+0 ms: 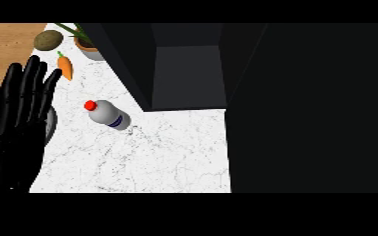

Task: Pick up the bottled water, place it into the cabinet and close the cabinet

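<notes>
The picking step is not yet begun: the bottled water (108, 114) stands untouched on the counter (170, 155), near the open cabinet (188, 75). The left hand (23, 110) rests at the counter's left edge, fingers straight and apart. A hand must next reach the bottle. The right hand is not visible.
</notes>
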`<action>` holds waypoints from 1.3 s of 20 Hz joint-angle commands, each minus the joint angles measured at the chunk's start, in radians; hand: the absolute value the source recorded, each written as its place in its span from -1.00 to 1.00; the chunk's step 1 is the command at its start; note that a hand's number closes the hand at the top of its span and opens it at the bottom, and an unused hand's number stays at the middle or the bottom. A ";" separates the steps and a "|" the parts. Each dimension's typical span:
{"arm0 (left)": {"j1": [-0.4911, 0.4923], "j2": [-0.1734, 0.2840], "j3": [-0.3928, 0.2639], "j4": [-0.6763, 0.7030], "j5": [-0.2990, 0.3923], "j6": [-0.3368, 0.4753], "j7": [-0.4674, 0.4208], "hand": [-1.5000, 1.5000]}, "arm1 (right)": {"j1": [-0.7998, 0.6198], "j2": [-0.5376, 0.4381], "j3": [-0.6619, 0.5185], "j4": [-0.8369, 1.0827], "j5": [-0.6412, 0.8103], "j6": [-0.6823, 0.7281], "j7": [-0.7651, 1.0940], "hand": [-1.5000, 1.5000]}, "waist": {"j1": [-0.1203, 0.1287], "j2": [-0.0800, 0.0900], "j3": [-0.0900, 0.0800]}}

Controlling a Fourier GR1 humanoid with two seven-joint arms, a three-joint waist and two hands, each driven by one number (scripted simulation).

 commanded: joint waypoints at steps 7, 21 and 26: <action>-0.007 -0.110 0.084 0.073 0.228 0.027 0.059 -1.00 | 0.195 0.043 0.123 -0.111 -0.091 0.082 0.052 -1.00 | 0.042 -0.011 0.016; 0.002 -0.106 0.002 -0.347 0.200 0.229 0.469 -1.00 | 0.229 0.044 0.244 -0.455 -0.047 0.025 0.357 -1.00 | 0.045 -0.014 0.018; 0.145 -0.116 -0.095 -0.395 0.155 0.222 0.415 -1.00 | 0.235 0.073 0.356 -0.496 0.056 -0.021 0.417 -1.00 | 0.046 -0.015 0.017</action>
